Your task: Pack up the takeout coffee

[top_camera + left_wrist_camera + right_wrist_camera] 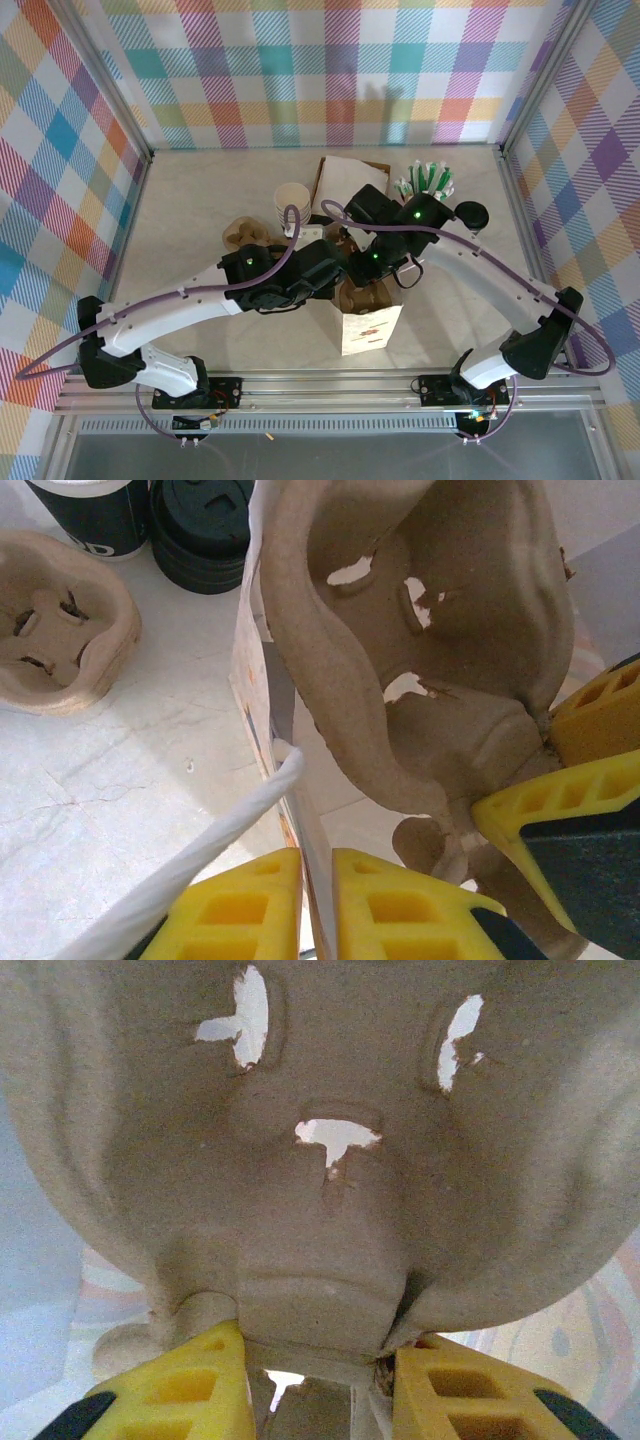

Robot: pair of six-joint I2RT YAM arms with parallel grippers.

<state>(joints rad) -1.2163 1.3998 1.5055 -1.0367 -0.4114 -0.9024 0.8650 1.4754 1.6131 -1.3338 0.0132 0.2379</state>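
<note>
Plaid walls (300, 70) enclose a pale table (190, 210), with both of my arms reaching to its middle.

1. Jaws. My left gripper (315, 860) is still closing on the upper edge of the white paper bag (372, 325); the thin paper wall runs between the two yellow fingers and the white handle strip lies against the left one. My right gripper (318, 1345) is clamped on the lower rib of a brown cardboard cup carrier (320, 1210), one finger on each side of it.

2. Around the jaws. The carrier hangs tilted at the mouth of the bag, its cup holes turned toward the right wrist camera. The bag stands upright near the front edge of the table.

3. Step in hand. I judge this to be the loading of the carrier into the bag, with the left side about to hold the mouth open. The coffee is not yet packed.

4. Next move. It calls for the carrier to go down level to the bag floor without catching the paper wall. The right side lets go almost at once, with the carrier still high in the bag, and goes for the cup.

5. Coffee. The takeout coffee (470, 213) stands upright at the far right of the table, just beside a pink cup of sticks (428, 182) and apart from both grippers. From above it presents a round black lid; its wall is hidden beneath.

6. Other items. A spare carrier (60, 620), a stack of lidless cups (292, 200) and a stack of black lids (205, 535) sit to the left of the bag.
</note>
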